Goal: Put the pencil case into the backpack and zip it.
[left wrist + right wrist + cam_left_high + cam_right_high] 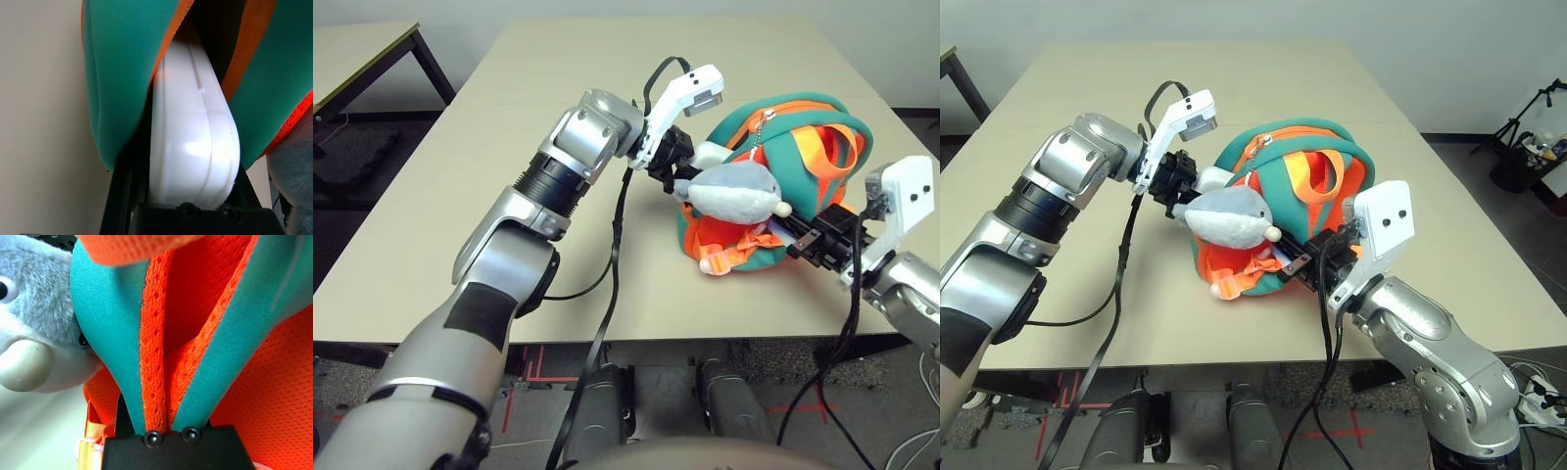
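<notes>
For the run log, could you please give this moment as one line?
left gripper: shut on pencil case, entering backpack | right gripper: shut on strap | unzipped

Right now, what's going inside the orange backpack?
The white pencil case, held by the left gripper, is partway into the backpack. Its far end is hidden in the dark opening, so anything else inside cannot be seen.

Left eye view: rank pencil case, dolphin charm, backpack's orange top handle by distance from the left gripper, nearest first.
1. pencil case: held in the left gripper, entering the backpack.
2. dolphin charm: right beside it, on the robot's side.
3. orange top handle: farthest, toward the robot's right.
</notes>
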`<state>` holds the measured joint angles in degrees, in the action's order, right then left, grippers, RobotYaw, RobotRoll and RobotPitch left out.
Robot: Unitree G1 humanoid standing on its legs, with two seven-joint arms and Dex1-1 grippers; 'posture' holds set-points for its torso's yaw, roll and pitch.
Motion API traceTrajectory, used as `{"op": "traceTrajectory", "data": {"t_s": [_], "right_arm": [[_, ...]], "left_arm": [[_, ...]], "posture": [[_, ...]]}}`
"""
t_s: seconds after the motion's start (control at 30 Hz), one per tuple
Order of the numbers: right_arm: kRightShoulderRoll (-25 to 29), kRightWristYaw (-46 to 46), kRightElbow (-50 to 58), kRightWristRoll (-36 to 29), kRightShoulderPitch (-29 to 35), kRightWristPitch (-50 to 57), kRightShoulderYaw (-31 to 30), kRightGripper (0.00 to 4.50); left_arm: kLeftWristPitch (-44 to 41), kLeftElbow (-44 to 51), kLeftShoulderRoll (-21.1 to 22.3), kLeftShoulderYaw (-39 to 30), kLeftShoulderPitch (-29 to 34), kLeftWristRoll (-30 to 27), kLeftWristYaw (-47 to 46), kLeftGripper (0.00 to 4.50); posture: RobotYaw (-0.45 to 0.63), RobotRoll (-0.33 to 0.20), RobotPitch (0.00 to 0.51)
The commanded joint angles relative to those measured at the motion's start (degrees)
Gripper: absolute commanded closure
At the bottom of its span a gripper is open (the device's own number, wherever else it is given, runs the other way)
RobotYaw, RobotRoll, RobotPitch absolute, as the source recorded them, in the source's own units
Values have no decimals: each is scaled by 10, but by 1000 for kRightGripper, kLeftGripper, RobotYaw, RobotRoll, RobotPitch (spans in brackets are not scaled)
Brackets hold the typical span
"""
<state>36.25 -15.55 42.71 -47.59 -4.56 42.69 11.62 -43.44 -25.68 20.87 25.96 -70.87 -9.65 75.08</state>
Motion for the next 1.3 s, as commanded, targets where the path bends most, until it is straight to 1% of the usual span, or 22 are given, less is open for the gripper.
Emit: {"op": "traceTrajectory", "data": {"t_s": [0.03, 0.2, 0.27, 0.33, 0.37, 0.5, 0.53, 0.6, 0.67, 0.7, 0.73, 0.77, 0.87, 0.9, 0.93, 1.0, 1.1, 1.13, 1.3], "right_arm": [[1, -11, -5, 13, -7, -6, -6, 4369], [-3, -19, -11, 22, -13, -8, -5, 4369], [-4, -23, -11, 25, -12, -8, -5, 4369], [-5, -25, -12, 27, -12, -8, -4, 4369], [-5, -27, -13, 28, -12, -8, -4, 4369], [-7, -31, -14, 30, -12, -8, -2, 4369], [-7, -32, -15, 30, -12, -8, -2, 4369], [-7, -35, -17, 32, -13, -7, -3, 4369], [-9, -36, -19, 34, -16, -6, -5, 4369], [-9, -37, -21, 35, -18, -6, -6, 4369], [-9, -38, -21, 35, -18, -5, -6, 4369], [-10, -38, -21, 35, -18, -5, -6, 4369], [-11, -40, -22, 36, -20, -4, -6, 4369], [-11, -40, -22, 37, -20, -4, -6, 4369], [-11, -41, -22, 38, -21, -4, -6, 4369], [-12, -40, -23, 39, -22, -3, -7, 4369], [-12, -39, -22, 40, -24, -2, -6, 4369], [-12, -39, -22, 40, -24, -2, -6, 4369], [-16, -33, -19, 42, -24, -1, -7, 4369]], "left_arm": [[-15, 14, 15, 8, 5, 7, 16, 3083], [-59, 56, 49, -15, -14, -17, 40, 3083], [-76, 72, 62, -35, -23, -31, 38, 2362], [-99, 92, 83, -53, -34, -50, 48, 1812], [-115, 103, 96, -61, -39, -61, 55, 1428], [-207, 144, 148, -103, -71, -131, 89, 113], [-225, 152, 161, -111, -78, -147, 95, 0], [-250, 170, 185, -123, -83, -173, 103, 0], [-259, 191, 215, -125, -76, -188, 110, 0], [-259, 196, 224, -124, -73, -192, 109, 380], [-253, 199, 236, -117, -72, -191, 111, 561], [-249, 200, 243, -112, -72, -190, 111, 924], [-234, 189, 251, -97, -77, -181, 107, 1922], [-231, 184, 251, -92, -79, -178, 105, 2218], [-215, 180, 247, -85, -76, -167, 98, 2605], [-198, 176, 233, -77, -66, -158, 84, 3236], [-197, 183, 213, -74, -54, -167, 76, 4328], [-189, 182, 207, -69, -49, -162, 71, 4500], [-138, 154, 173, -55, -33, -129, 38, 4500]], "posture": [[-195, 0, 90], [-186, 0, 85], [-177, 0, 83], [-176, 0, 84], [-169, 0, 86], [-156, 0, 90], [-153, 0, 92], [-149, 0, 93], [-145, 0, 95], [-145, 0, 95], [-142, 0, 96], [-142, 0, 96], [-142, 0, 96], [-145, 0, 95], [-147, 0, 95], [-151, 0, 94], [-160, 0, 94], [-164, 0, 93], [-175, 0, 94]]}}
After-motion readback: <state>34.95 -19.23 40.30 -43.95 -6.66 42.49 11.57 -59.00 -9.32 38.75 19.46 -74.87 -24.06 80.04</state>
